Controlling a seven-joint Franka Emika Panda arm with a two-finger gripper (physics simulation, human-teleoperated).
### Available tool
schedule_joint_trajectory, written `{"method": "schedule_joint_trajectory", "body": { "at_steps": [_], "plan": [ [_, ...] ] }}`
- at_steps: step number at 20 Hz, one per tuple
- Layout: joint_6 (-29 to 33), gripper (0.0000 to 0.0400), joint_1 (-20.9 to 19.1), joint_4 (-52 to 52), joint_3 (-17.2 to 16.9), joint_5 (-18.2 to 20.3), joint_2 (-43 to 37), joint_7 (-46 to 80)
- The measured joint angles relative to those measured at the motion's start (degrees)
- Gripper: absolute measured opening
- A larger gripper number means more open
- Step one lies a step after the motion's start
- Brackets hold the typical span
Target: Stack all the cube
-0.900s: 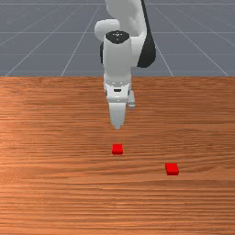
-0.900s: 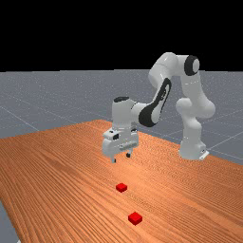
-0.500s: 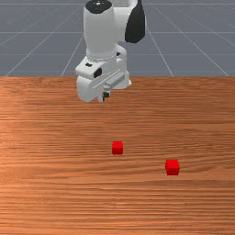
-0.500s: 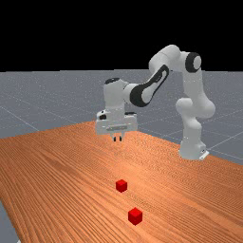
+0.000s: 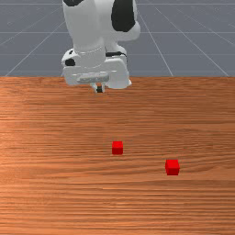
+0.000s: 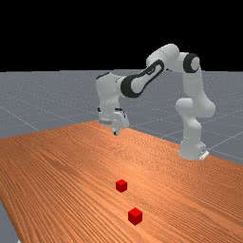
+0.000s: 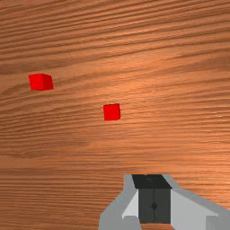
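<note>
High above the table hangs my gripper [image 5: 99, 90], back toward the arm's side of the cubes; the far view has the gripper [image 6: 115, 133] there too. In the wrist view the two fingers of the gripper [image 7: 154, 197] meet with only a thin seam and hold nothing. Two red cubes rest apart on the wood. The nearer red cube [image 5: 117, 148] lies in front of the gripper, slightly toward the front view's right; the farther red cube [image 5: 172, 167] is further right and closer to the camera. Neither is touched or stacked.
The orange-brown table [image 5: 55, 183] stretches around both cubes, its back edge running under the hand in the front view. The arm's base [image 6: 192, 149] stands at the table's far side, at the far view's right.
My hand has risen, drawn back and shifted toward the front view's left, turning on the way. The fingers, apart before, have come together. Both cubes, earlier flat-looking, now show taller above the wood.
</note>
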Motion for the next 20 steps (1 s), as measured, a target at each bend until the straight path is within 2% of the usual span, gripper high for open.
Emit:
{"method": "schedule_joint_trajectory", "body": {
  "at_steps": [7, 9, 12, 13, 14, 15, 17, 20],
  "plan": [
    [2.33, 0.0000, 0.13, 0.28, 0.12, 0.53, 0.49, 0.47],
    [6.93, 0.0000, -0.08, 0.62, 0.50, 1.79, 4.12, 0.16],
    [10.35, 0.0000, -0.36, 1.06, 1.12, 3.01, 10.22, -0.19],
    [11.00, 0.0157, -0.36, 1.22, 1.25, 3.12, 11.08, -0.33],
    [11.60, 0.0252, -0.22, 1.08, 1.43, 3.03, 11.50, -0.59],
    [12.47, 0.0310, 0.00, 0.58, 1.57, 2.91, 11.63, -0.92],
    [15.84, 0.0367, 0.07, -1.13, 1.94, 3.32, 12.02, -2.14],
    [21.24, 0.0393, 0.68, -3.03, 2.54, 4.89, 12.50, -0.87]
  ]
}}
